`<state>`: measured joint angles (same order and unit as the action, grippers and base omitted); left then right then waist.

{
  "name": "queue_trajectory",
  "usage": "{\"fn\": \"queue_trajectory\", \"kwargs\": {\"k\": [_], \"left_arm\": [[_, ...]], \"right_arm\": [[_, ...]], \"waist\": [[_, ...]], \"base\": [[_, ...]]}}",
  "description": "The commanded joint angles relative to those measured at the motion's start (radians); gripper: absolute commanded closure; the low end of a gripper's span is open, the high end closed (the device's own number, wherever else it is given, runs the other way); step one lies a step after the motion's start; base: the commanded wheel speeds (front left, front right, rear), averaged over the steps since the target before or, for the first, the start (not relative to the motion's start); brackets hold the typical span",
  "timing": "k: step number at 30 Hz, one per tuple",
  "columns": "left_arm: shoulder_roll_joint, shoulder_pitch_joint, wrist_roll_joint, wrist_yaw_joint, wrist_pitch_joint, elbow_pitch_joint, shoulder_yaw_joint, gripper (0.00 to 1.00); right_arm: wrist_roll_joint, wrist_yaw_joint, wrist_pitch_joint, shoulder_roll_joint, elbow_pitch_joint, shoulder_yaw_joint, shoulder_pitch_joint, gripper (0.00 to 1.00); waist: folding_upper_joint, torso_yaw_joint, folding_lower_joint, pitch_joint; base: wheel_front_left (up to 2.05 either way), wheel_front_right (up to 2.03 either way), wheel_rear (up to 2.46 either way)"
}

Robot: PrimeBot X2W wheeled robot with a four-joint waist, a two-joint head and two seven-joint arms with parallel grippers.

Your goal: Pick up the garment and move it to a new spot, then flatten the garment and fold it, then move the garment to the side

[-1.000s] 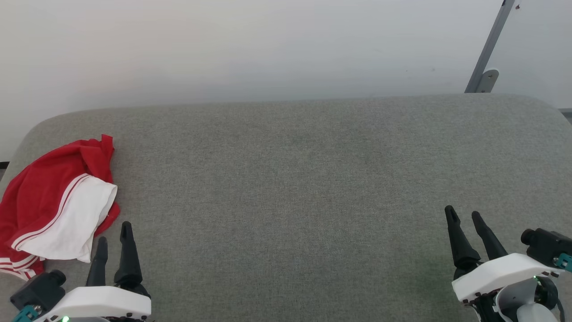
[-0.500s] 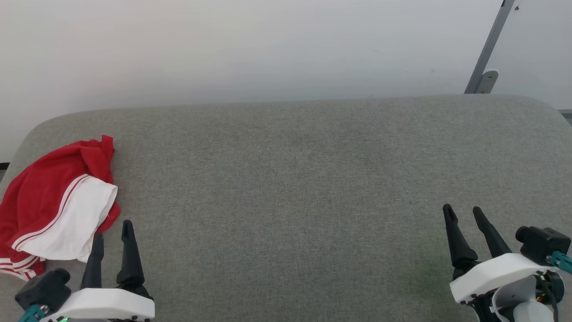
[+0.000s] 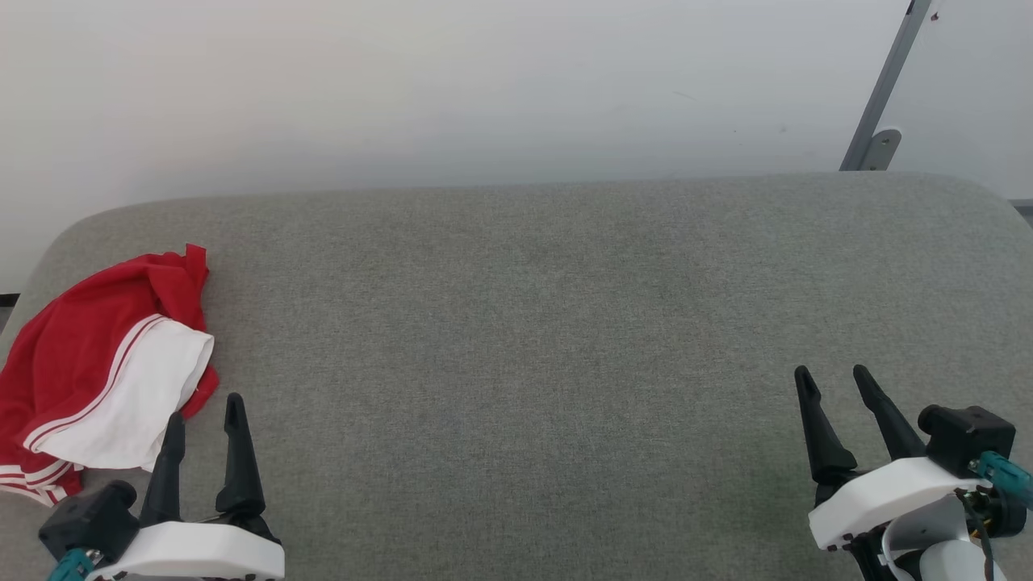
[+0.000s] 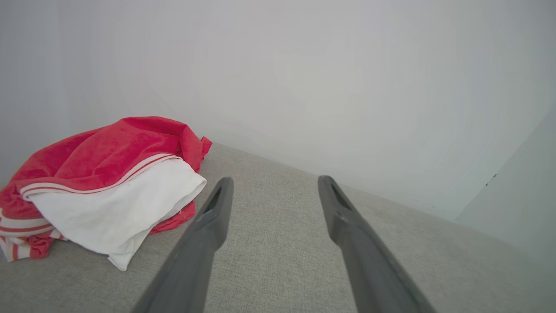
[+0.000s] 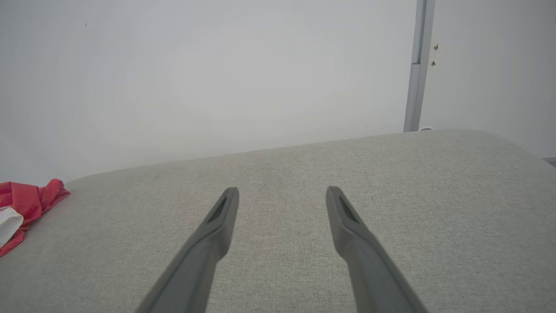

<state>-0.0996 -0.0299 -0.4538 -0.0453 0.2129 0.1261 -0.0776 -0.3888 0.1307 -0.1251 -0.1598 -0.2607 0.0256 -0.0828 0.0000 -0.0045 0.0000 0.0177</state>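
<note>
Tools on both arms stand with fingers spread and empty. The left tool (image 3: 203, 410) points its tips just beside the crumpled red-and-white garment (image 3: 89, 347), which lies at the left end of the grey padded tabletop (image 3: 524, 323). The right tool (image 3: 831, 372) is well apart, near the right end.
</note>
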Motion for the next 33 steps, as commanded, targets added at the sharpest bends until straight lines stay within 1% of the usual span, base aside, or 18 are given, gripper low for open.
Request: {"fn": "queue_trajectory", "kwargs": {"k": [1,24,33], "left_arm": [[-0.006,-0.010,0.023,-0.006,0.010,-0.007,0.001,0.00],[-0.028,-0.022,0.168,-0.014,0.055,0.002,0.023,0.00],[-0.038,-0.005,0.153,-0.020,0.053,0.023,0.034,0.00]], "right_arm": [[0.016,0.000,-0.010,-0.004,0.006,0.001,-0.013,0.00],[0.184,0.000,-0.051,-0.025,0.003,0.025,-0.018,0.00],[0.180,0.000,-0.055,-0.029,0.003,0.026,-0.018,0.00]], "waist": [[0.0000,0.000,0.0000,0.000],[0.0000,-0.006,0.0000,0.012],[0.0000,-0.004,0.0000,0.012]], "base": [[0.00,0.00,0.00],[0.00,0.00,0.00],[0.00,0.00,0.00]]}}
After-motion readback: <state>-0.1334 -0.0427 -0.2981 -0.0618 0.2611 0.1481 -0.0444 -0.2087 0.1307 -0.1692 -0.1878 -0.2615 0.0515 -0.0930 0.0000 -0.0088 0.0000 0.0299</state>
